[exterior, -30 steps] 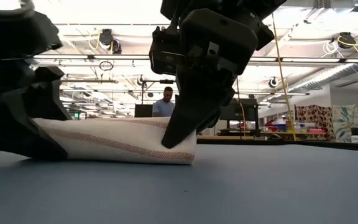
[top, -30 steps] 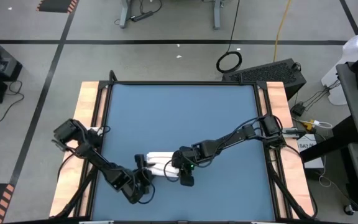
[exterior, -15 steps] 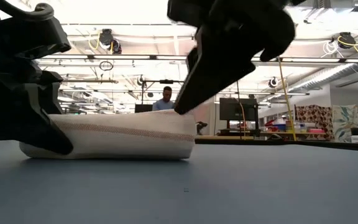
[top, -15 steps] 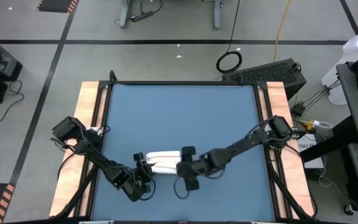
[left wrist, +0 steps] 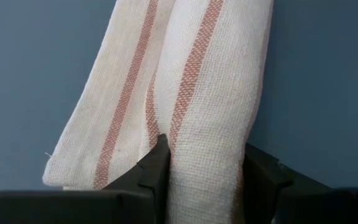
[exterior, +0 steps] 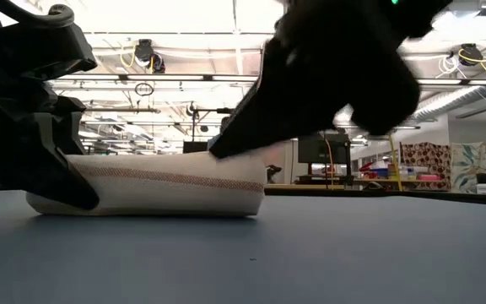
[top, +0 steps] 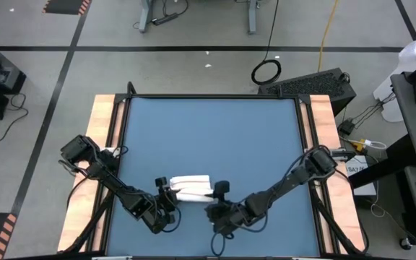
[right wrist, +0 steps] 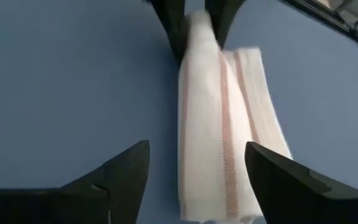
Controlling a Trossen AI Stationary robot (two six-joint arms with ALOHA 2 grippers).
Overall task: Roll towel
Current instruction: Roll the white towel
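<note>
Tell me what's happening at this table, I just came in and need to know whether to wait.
Two dark robot arms are rolling a white cloth towel with reddish stripes on the blue tabletop. The towel lies as a compact roll near the table's middle. The left gripper is clamped on one end of the roll. The right gripper is open and off the towel, just beyond the other end.

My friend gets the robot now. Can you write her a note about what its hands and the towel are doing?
Left hand: shut on one end of the towel.
Right hand: open, holding nothing, just off the towel's other end.
Towel: a roll lying near the middle of the blue table, with a loose flap beside the roll.
Done: most of the rolling.
Left: probably tuck the flap in, then let go.
</note>
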